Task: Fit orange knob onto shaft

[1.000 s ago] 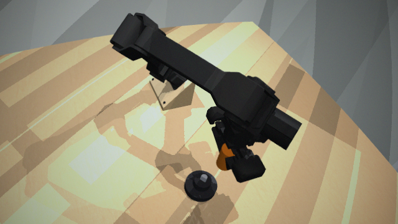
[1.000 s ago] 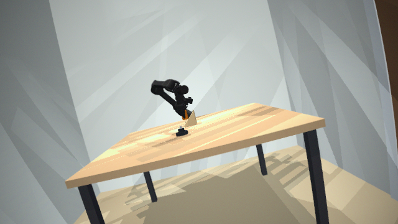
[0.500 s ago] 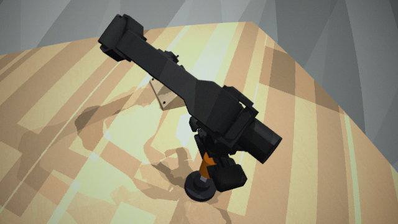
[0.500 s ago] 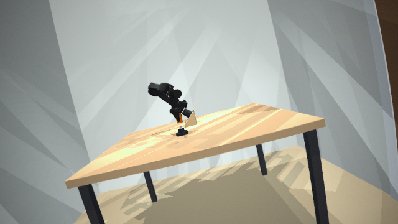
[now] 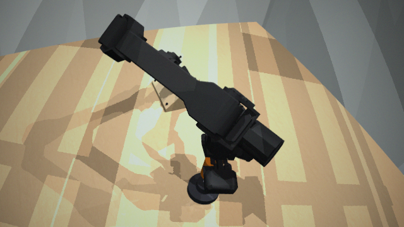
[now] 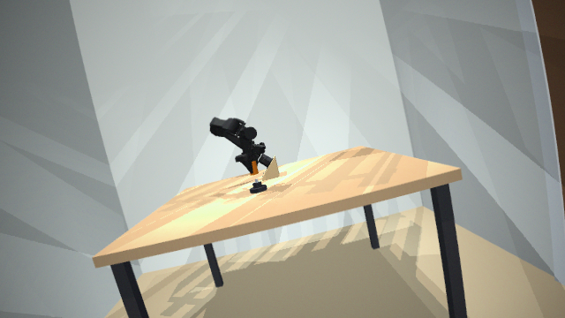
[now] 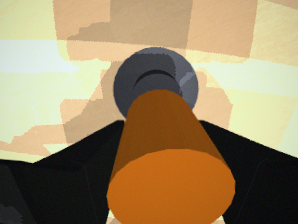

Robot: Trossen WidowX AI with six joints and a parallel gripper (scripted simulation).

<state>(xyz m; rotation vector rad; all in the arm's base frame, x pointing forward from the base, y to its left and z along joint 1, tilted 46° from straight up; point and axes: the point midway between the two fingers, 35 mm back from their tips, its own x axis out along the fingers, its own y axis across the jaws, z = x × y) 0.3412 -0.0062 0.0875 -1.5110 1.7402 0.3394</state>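
Note:
The orange knob [image 5: 207, 162] [image 6: 254, 168] [image 7: 171, 187] is held roughly upright in my gripper [image 5: 211, 167] [image 6: 252, 169] [image 7: 160, 127], which is shut on it with a black finger on each side. The round dark pedestal [image 5: 202, 200] [image 6: 258, 190] [image 7: 124, 86] stands on the table below. In the exterior view the silver shaft [image 6: 257, 180] shows on top of the pedestal, with a small gap up to the knob's lower end. In the wrist view the knob hides the shaft and part of the pedestal. The knob's hole and the shaft's flat side cannot be made out.
A beige angled plate [image 5: 173, 101] [image 6: 273, 170] stands near the arm's base. The arm [image 5: 208, 104] [image 6: 238, 140] reaches over it and covers part of it in the top view. The wooden table [image 5: 300, 164] [image 6: 309, 194] carries striped light and shadows.

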